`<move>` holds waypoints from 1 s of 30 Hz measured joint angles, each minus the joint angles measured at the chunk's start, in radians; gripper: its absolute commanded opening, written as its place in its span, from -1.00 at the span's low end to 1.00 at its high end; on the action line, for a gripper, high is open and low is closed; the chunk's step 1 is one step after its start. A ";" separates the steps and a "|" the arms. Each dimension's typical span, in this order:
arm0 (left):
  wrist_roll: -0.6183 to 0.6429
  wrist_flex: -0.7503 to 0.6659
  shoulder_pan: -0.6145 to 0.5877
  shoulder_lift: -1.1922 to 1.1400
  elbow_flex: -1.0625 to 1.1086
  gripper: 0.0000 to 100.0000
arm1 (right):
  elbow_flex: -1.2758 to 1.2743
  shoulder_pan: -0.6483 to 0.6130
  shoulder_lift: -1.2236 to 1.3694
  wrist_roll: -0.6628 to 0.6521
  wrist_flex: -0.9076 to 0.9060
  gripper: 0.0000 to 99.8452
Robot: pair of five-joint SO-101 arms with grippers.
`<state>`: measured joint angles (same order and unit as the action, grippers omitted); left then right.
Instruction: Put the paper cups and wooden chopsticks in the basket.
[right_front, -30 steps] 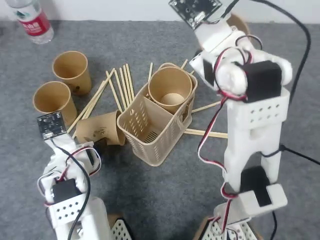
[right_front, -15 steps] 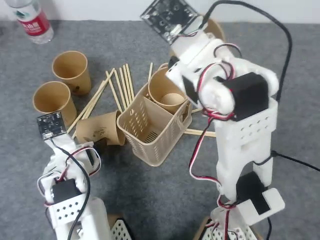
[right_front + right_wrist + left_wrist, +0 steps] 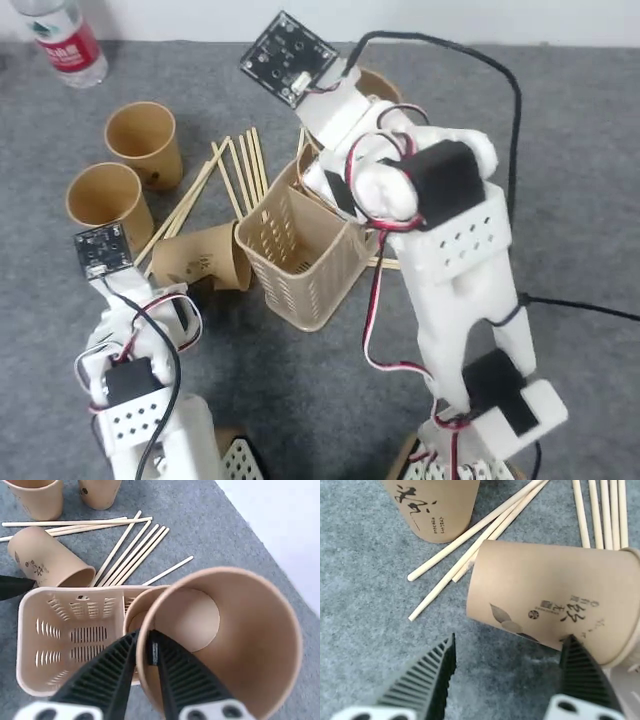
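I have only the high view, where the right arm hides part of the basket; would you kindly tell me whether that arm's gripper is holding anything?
Observer: Yes. In the right wrist view, the right gripper is shut on the rim of a paper cup, with one finger inside it and one outside.
Operator: Thank you. Is anything in the basket yet?
Observer: A second cup stands in one compartment of the basket, right beside the held one.
Operator: And how does the left gripper stand?
Observer: In the left wrist view, the left gripper is open and faces the tipped cup, which lies on its side on the carpet.
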<state>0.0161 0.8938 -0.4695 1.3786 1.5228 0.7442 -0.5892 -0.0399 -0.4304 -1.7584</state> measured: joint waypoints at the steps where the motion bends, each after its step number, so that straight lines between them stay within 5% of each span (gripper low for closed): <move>1: 0.000 0.000 0.000 0.000 0.000 -0.37 | -0.017 0.000 -0.017 0.000 0.000 -0.99; 30: 0.000 0.000 0.000 0.000 0.000 -0.37 | -0.247 -0.035 -0.132 0.000 0.005 -0.99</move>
<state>0.0161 0.8938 -0.4695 1.3786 1.5228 0.4971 -0.6245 -0.1718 -0.4304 -1.7538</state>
